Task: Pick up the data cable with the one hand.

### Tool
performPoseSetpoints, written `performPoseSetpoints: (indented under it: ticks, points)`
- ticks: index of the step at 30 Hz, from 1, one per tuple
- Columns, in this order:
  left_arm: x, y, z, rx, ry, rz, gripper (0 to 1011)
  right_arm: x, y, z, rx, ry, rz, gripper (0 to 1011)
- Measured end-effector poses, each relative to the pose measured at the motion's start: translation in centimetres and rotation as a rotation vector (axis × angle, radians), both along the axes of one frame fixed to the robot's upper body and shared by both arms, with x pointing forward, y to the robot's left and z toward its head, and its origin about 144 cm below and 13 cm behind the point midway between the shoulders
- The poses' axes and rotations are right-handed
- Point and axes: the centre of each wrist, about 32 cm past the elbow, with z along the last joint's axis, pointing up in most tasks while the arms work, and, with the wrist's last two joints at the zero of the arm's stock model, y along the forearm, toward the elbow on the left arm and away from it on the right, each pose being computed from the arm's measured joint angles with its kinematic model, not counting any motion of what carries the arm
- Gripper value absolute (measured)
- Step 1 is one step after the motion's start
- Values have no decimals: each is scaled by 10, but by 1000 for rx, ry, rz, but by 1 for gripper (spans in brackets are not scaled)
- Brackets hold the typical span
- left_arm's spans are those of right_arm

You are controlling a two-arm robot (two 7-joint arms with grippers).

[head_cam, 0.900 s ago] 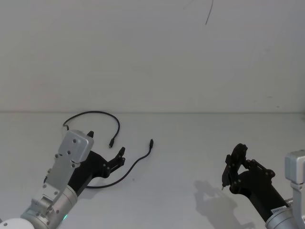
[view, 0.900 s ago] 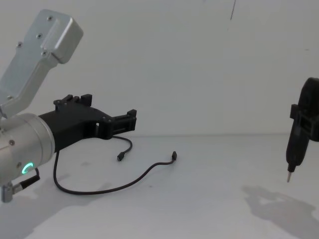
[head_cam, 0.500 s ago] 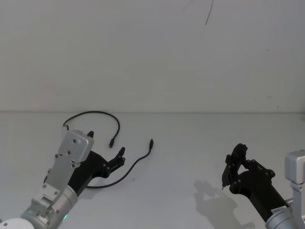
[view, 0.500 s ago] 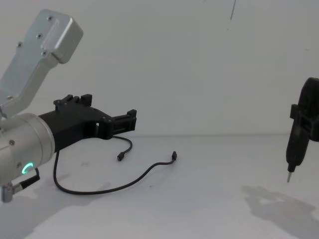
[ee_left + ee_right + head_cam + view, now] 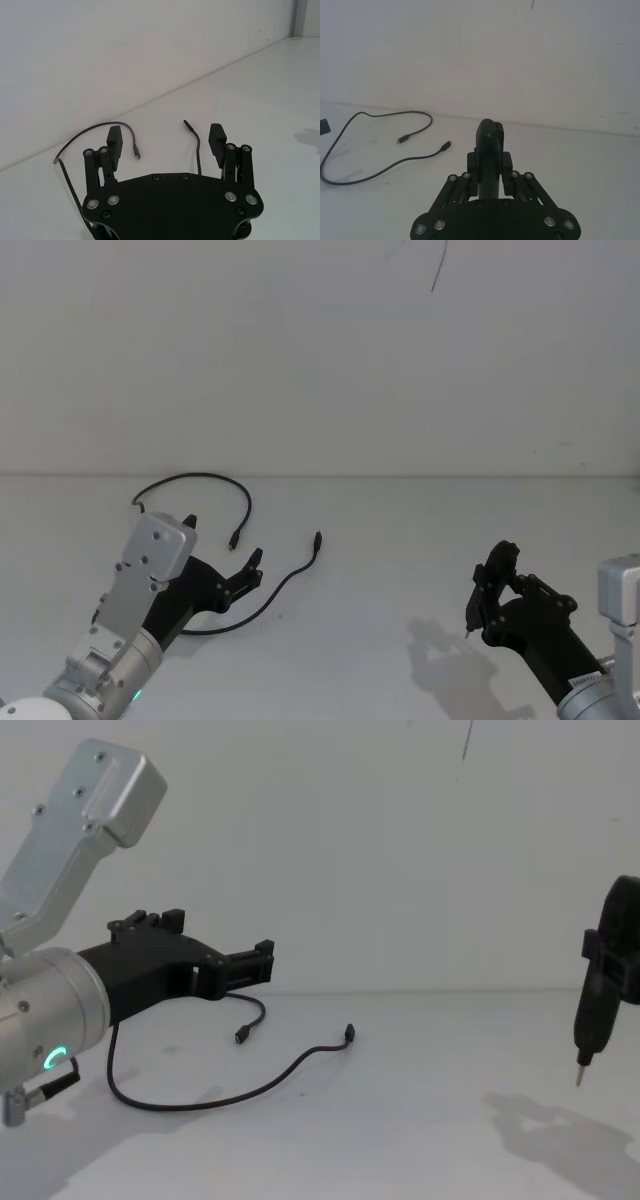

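Head view: left gripper (image 5: 222, 540) hovers over the data cable (image 5: 280, 585) on the counter (image 5: 380, 540), jaws apart. Right gripper's (image 5: 490, 585) jaws clamp a black tool (image 5: 489, 140).

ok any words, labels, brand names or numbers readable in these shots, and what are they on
Nothing here can be read as text.
Small pale label on the right arm, behind the right hand: too small to read.
Data cable and left hand: no markings seen.
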Motion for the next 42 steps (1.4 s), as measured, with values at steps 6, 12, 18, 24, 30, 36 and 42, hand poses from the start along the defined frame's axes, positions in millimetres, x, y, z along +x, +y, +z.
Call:
performPoseSetpoints:
  ticks: [6,12,18,24,30,36,42]
  points:
    - [0,0,0,0,0,0,1000,0,0,0,0,0,0,263]
    - [0,0,0,0,0,0,1001,0,0,0,0,0,0,263]
    - [0,0,0,0,0,0,1000,0,0,0,0,0,0,263]
    - [0,0,0,0,0,0,1001,0,0,0,0,0,0,263]
    - [2,0,1,2,3,-5,1001,0,0,0,0,0,0,263]
    - [11,1,3,0,46,-25,1001,0,0,0,0,0,0,263]
    - [25,2,7,-12,100,-40,1001,0,0,0,0,0,0,263]
